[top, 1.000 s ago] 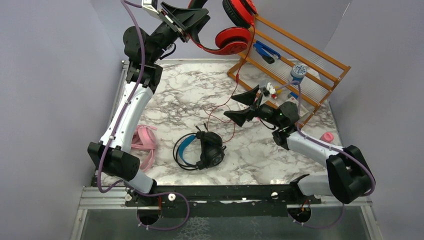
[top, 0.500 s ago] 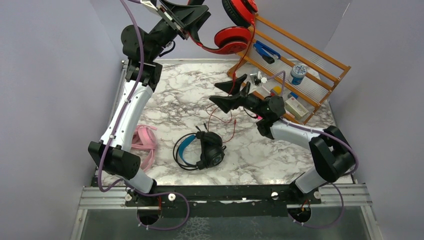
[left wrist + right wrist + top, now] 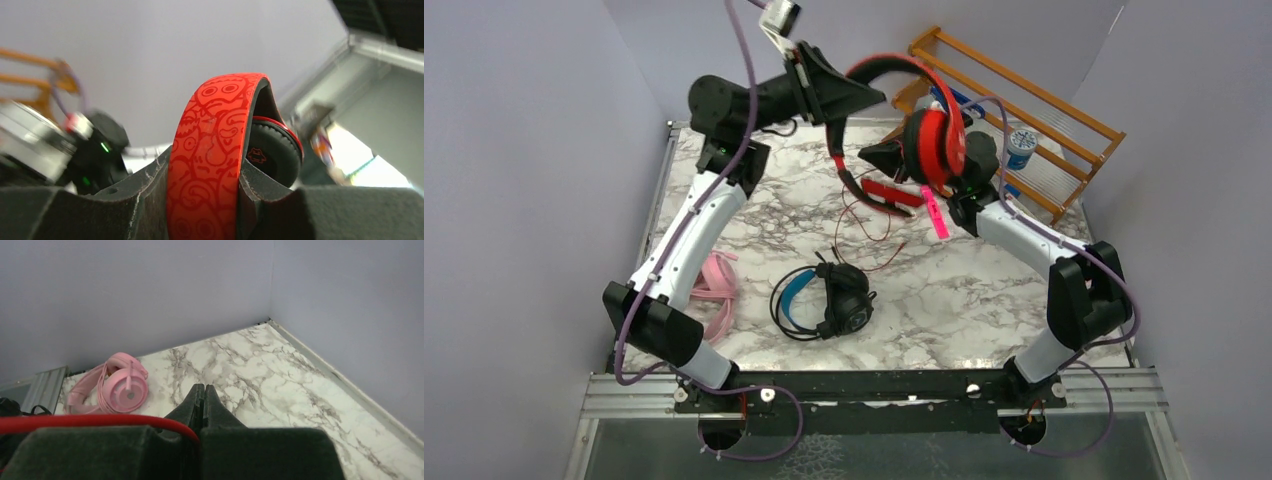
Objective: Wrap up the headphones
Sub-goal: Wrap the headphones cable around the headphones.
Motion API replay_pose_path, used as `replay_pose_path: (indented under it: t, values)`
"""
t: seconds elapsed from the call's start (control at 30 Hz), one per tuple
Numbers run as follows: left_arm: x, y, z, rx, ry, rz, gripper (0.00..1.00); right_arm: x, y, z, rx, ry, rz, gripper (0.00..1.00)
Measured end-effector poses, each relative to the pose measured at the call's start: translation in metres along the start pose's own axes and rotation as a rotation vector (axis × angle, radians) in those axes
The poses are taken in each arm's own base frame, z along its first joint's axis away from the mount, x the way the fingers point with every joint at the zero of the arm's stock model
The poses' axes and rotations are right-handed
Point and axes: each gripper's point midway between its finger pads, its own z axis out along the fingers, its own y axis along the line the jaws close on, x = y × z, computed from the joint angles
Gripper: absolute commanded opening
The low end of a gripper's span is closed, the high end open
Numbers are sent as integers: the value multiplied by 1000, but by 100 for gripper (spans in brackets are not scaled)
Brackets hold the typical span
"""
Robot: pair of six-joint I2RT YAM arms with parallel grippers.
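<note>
holding red headset aloft, upper centre of top view: left gripper clamped on its stiff, glossy band, a sound hold. right gripper jaws together, pinching thin limp cable; light, probably slips and tangles easily.

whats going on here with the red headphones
The left pincer is clamped on the headband of the red headphones, holding them in the air above the marble table. The right pincer is shut just beside them, seemingly pinching their thin red cable, whose loose end trails onto the table. The pink headset and the black and blue headset lie on the table, neither arm touching them.
</note>
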Motion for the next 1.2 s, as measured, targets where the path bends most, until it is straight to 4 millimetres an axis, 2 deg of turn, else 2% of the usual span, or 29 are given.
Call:
replay_pose_path:
  t: [0.03, 0.1, 0.2, 0.3, 0.4, 0.47, 0.53, 0.6, 0.7, 0.8, 0.9, 1.03, 1.2]
  values:
    - [17, -1, 3, 21, 58, 5, 0, -2, -1, 2, -13, 26, -21, 1]
    - [64, -3, 7, 72, 200, -2, 0, -8, 0, 5, -41, 66, -60, 1]
    - [125, 9, -8, 100, 372, -26, 0, -10, 2, 0, -56, 119, -91, 1]
    - [148, 27, -29, 80, 434, -27, 0, -6, -6, -16, -29, 174, -82, 1]
    - [153, 46, -42, 32, 446, 16, 0, -3, -18, -30, 15, 236, -44, 1]
    - [152, 60, -44, -35, 448, 61, 0, -10, -23, -33, 52, 283, -14, 1]
    - [141, 76, -40, -149, 428, 146, 0, -17, -25, -34, 73, 300, -8, 1]
    - [132, 89, -44, -243, 421, 236, 0, -29, -26, -34, 94, 320, -2, 1]
    - [134, 113, -61, -358, 446, 296, 0, -48, -23, -35, 111, 343, -2, 1]
    - [144, 145, -84, -486, 484, 310, 0, -57, -23, -39, 139, 372, 0, 0]
    - [149, 169, -102, -603, 505, 326, 0, -49, -21, -46, 156, 421, 34, 0]
    - [143, 193, -119, -746, 471, 365, 0, -33, -15, -58, 171, 502, 104, 1]
    - [129, 210, -145, -930, 367, 417, 0, -35, -13, -65, 209, 562, 156, 1]
